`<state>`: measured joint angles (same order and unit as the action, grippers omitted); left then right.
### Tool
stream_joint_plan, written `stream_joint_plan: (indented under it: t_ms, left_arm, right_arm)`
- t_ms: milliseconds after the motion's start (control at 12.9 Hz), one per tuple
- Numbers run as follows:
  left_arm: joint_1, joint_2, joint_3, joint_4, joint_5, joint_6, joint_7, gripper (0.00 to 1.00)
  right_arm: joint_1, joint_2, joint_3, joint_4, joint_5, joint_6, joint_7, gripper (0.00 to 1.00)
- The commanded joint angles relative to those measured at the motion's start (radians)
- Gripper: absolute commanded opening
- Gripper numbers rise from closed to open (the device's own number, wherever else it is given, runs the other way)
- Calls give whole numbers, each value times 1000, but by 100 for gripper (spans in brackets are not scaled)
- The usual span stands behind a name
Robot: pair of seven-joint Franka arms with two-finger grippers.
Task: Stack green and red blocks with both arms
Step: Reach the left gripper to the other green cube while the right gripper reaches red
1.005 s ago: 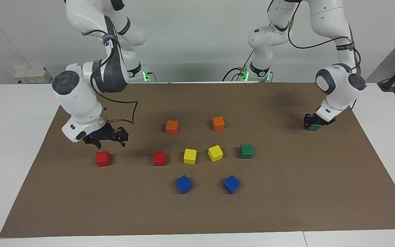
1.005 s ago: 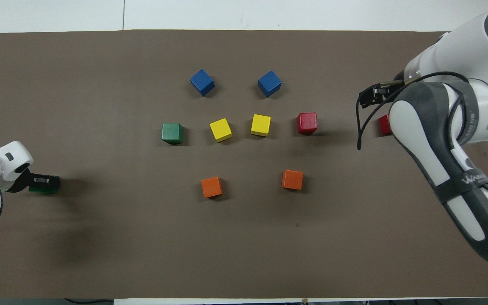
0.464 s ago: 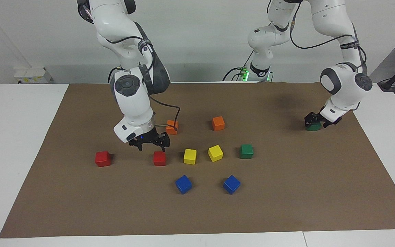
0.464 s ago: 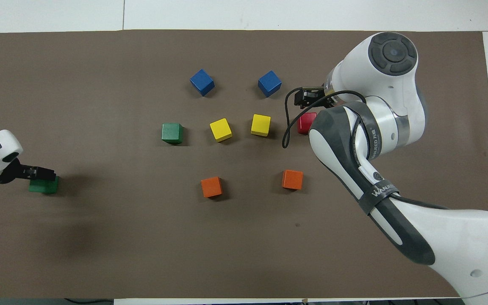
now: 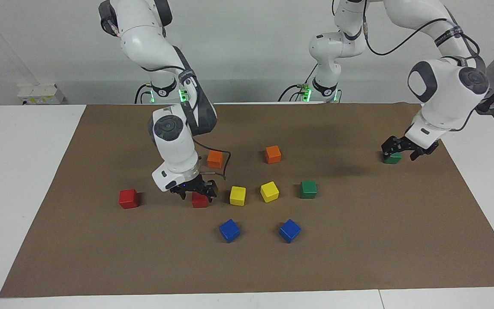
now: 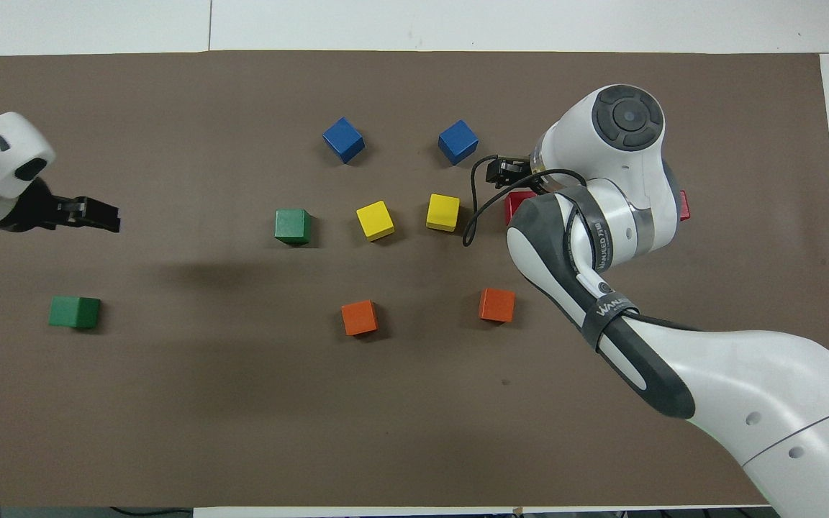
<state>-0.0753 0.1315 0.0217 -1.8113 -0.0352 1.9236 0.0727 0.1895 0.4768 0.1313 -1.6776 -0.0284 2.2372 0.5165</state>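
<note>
Two red blocks lie on the mat, one (image 5: 128, 198) toward the right arm's end, the other (image 5: 200, 201) beside the yellow cubes. My right gripper (image 5: 197, 192) is low over that second red block (image 6: 517, 204), open, its fingers still above the block. The arm hides most of the other red block (image 6: 683, 205) from above. One green block (image 5: 308, 189) sits beside the yellow cubes. The other green block (image 5: 392, 158) rests alone toward the left arm's end. High up and off to the side of this green block (image 6: 74, 311) my left gripper (image 5: 401, 150) hangs open, holding nothing.
Two orange cubes (image 5: 215, 159) (image 5: 273, 154) lie nearer to the robots than the row. Two yellow cubes (image 5: 237, 195) (image 5: 269, 191) sit mid-row. Two blue cubes (image 5: 229, 230) (image 5: 290, 230) lie farther out. A brown mat (image 5: 358, 257) covers the white table.
My right gripper swung from above the end red block to the inner red block and came down toward it. My left gripper let go of the green block and lifted.
</note>
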Motion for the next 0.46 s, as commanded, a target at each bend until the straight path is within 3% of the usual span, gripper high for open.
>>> stream_joint_plan:
  t_ms: [0, 155, 232, 387]
  left_arm:
    - [-131, 57, 17, 43, -40, 23, -112, 100]
    - [-208, 92, 17, 38, -49, 84, -143, 100]
    - [-225, 118, 15, 40, -63, 118, -145, 100]
    - [-277, 166, 17, 41, -83, 173, -146, 100]
  right_arm:
    - [-5, -26, 2, -105, -1, 85, 11, 100]
    - [-2, -33, 2, -145, -1, 111, 13, 99]
    - [-1, -38, 2, -152, -1, 105, 13, 91]
    - [-1, -41, 2, -148, -4, 76, 10, 33]
